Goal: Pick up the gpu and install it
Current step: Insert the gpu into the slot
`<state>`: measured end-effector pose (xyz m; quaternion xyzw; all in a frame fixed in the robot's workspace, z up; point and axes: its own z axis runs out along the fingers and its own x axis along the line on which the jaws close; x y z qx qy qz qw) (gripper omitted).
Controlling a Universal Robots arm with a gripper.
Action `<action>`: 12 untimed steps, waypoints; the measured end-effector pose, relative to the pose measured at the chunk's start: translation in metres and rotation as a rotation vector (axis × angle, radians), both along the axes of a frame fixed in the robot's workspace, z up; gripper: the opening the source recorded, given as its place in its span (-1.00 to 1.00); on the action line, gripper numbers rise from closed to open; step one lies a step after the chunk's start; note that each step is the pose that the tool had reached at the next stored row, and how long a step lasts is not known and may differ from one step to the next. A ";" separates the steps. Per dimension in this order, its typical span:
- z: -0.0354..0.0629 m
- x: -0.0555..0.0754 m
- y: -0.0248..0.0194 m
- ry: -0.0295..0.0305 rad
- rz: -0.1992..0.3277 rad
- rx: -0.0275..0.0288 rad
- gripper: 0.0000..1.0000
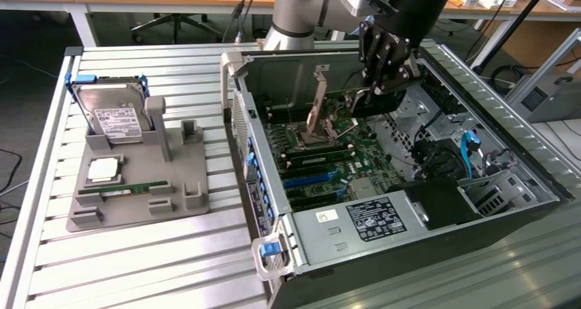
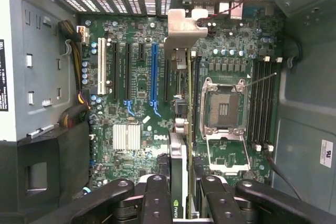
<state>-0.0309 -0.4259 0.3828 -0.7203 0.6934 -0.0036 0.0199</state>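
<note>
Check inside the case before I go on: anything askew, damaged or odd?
Nothing looks damaged or spilled. The graphics card sits edge-on in the end effector above the motherboard. One oddity: the processor socket is empty, its cover plate flipped open.

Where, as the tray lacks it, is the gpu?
Exterior view's right: the gpu is in the pincer inside the case, above the motherboard by the CPU socket.
</note>
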 end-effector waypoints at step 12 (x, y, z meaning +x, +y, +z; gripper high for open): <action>-0.0036 0.000 -0.0019 0.0001 -0.042 -0.0015 -0.46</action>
